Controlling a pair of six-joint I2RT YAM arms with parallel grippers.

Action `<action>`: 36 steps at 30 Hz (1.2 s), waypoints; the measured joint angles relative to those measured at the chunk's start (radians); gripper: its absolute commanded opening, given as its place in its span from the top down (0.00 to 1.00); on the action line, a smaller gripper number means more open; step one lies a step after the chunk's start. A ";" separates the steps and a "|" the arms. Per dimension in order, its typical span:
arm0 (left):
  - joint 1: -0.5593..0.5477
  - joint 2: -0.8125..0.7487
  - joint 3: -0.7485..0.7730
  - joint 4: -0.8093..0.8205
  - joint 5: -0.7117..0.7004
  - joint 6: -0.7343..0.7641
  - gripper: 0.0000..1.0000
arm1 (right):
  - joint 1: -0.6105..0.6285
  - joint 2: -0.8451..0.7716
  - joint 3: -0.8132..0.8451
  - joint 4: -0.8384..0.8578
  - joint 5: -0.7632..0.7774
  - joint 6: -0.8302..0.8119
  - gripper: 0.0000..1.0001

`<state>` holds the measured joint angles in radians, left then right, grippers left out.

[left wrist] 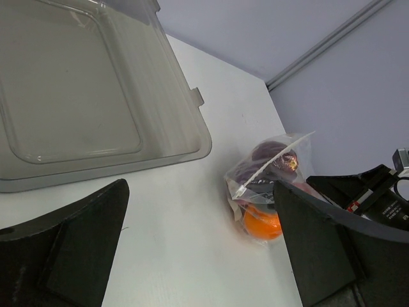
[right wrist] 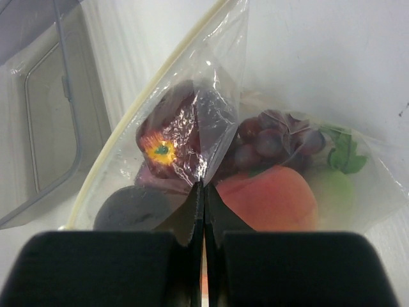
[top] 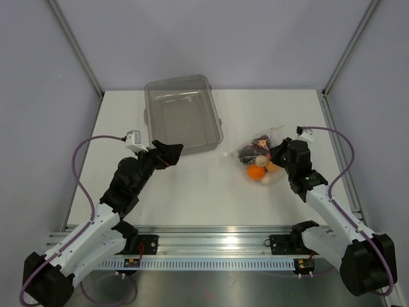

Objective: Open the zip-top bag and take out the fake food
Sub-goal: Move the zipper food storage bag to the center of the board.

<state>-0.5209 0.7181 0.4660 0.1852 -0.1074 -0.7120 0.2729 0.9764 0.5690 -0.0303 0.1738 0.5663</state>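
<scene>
The zip-top bag (top: 254, 149) lies on the white table, right of centre, with the fake food inside: an orange (top: 257, 172), dark grapes (right wrist: 275, 137), a peach piece (right wrist: 268, 198) and a dark red piece (right wrist: 169, 137). My right gripper (right wrist: 203, 187) is shut, pinching a fold of the bag's clear film (right wrist: 214, 109); the pale zip strip (right wrist: 137, 112) runs to its left. My left gripper (top: 172, 151) stands open above the table, left of the bag and apart from it. In the left wrist view the bag (left wrist: 271, 167) shows just inside the right finger (left wrist: 313, 249).
A rigid clear plastic bin (top: 182, 118) stands at the back, centre-left, its near rim (left wrist: 115, 167) just beyond my left gripper. The right arm (left wrist: 374, 192) sits to the right of the bag. Grey walls and metal frame rails border the table.
</scene>
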 measured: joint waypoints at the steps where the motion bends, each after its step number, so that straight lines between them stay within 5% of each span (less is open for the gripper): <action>1: -0.010 0.009 -0.013 0.022 0.000 -0.004 0.03 | 0.000 -0.015 -0.016 -0.004 0.001 0.008 1.00; 9: -0.143 0.126 -0.102 0.185 -0.028 -0.008 0.02 | 0.000 -0.093 -0.080 -0.010 0.009 0.046 0.94; 27: -0.200 0.297 -0.062 0.355 -0.034 0.095 0.01 | 0.000 -0.143 -0.083 -0.034 0.014 0.063 0.38; 36: -0.200 0.298 -0.062 0.396 -0.027 0.121 0.01 | 0.000 -0.199 -0.081 -0.077 0.019 0.054 0.30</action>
<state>-0.7208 1.0164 0.4038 0.5816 -0.1341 -0.5907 0.2733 0.7773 0.4881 -0.1070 0.1932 0.6205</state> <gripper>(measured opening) 0.988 0.684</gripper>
